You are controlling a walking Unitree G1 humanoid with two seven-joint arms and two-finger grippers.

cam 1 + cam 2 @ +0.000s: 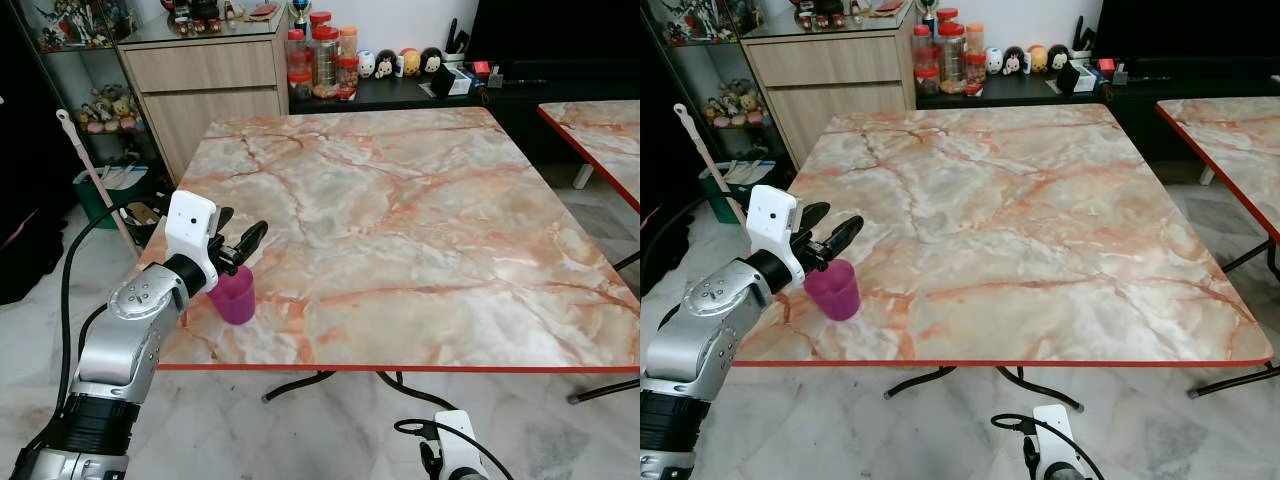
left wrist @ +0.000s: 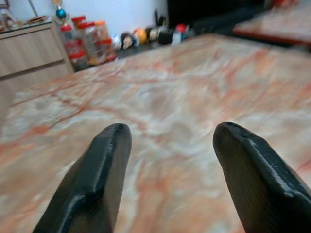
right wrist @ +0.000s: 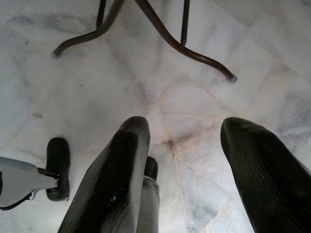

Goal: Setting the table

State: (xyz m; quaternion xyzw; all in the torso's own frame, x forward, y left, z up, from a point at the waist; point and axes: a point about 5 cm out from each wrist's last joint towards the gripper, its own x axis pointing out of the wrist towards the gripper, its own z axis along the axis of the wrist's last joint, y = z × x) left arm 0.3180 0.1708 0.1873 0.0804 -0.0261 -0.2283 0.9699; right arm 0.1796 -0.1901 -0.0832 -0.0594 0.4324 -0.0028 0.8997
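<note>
A home dining area is shown: a marble-patterned table point(image 1: 420, 220) fills the middle, a wooden cabinet point(image 1: 205, 85) and snack jars point(image 1: 322, 60) are seen at upper left, figurines point(image 1: 400, 62) at top centre.

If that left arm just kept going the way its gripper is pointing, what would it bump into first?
Probably nothing soon. The left gripper, open just above the pink cup, points out across the bare marble table. The jars lie far beyond, though depth is hard to judge.

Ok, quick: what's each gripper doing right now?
Left gripper: open, holding nothing, just above the pink cup on the table.
Right gripper: open, holding nothing, hanging over the floor.
</note>
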